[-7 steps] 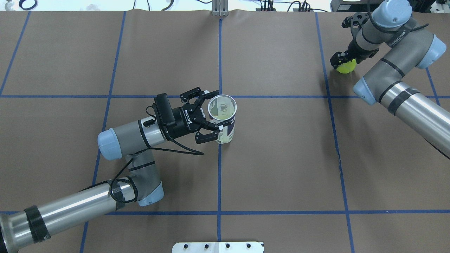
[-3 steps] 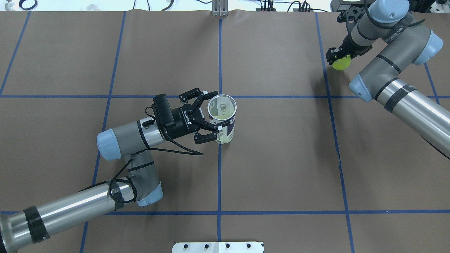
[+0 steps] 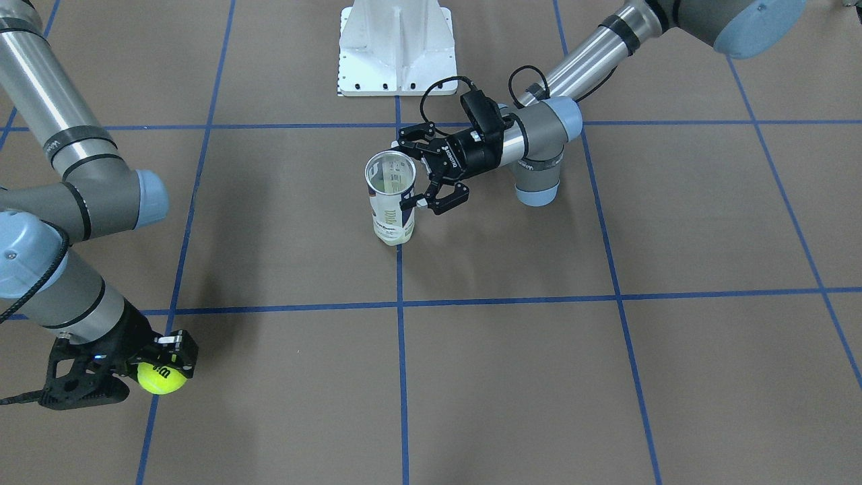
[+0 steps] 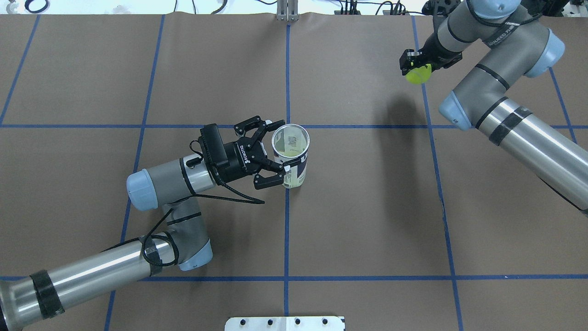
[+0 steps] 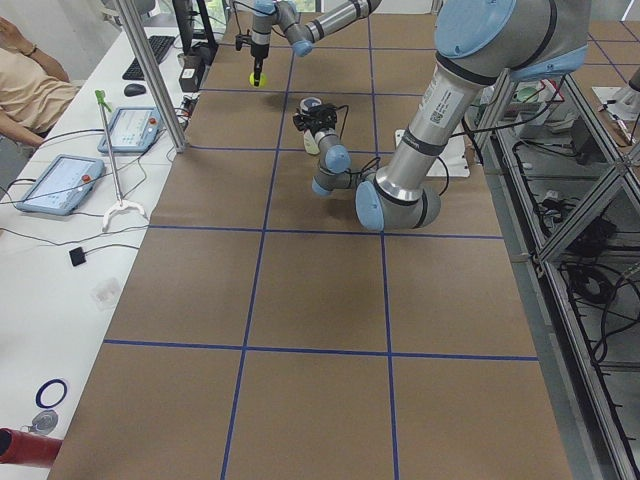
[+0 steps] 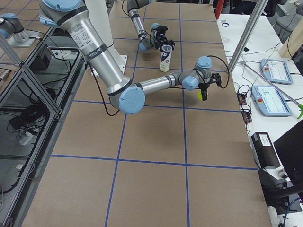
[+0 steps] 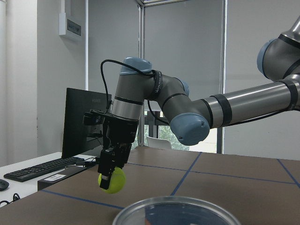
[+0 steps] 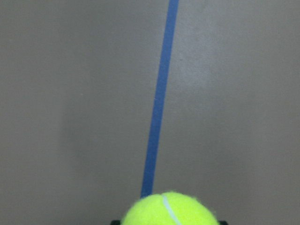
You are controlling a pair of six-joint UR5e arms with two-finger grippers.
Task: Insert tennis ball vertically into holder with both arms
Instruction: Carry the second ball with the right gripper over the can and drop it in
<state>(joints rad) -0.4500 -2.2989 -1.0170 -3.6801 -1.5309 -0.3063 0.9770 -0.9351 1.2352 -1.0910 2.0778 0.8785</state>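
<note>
1. Dropping is the first risk. The right gripper [image 4: 416, 70] has its fingers closed on the upper part of the tennis ball [image 3: 161, 378]. The ball hangs clear of the table [image 4: 367, 207], at about 2 o'clock from the holder [image 4: 294, 171] in the overhead view. The hold looks shallow and the felt is fuzzy, so a quick swing inward could let the ball slip out and roll away.
2. Tipping the holder comes next. It stands upright near the table's centre with its mouth open at the top. The left gripper [image 4: 277, 149] is at its 9 o'clock side, spread almost fully, with its pads seemingly against the wall on either side. If that clamp is light, a ball nudging the metal rim could tilt or slide the can.
3. Squeezing too hard would probably bow the clear plastic wall and narrow the mouth, so the ball jams.
4. Arriving off-centre could be costly. The ball looks only a little narrower than the mouth, so it may perch on the rim.
5. Crowding is possible, because the right fingers must come down just beside the left ones.
</note>
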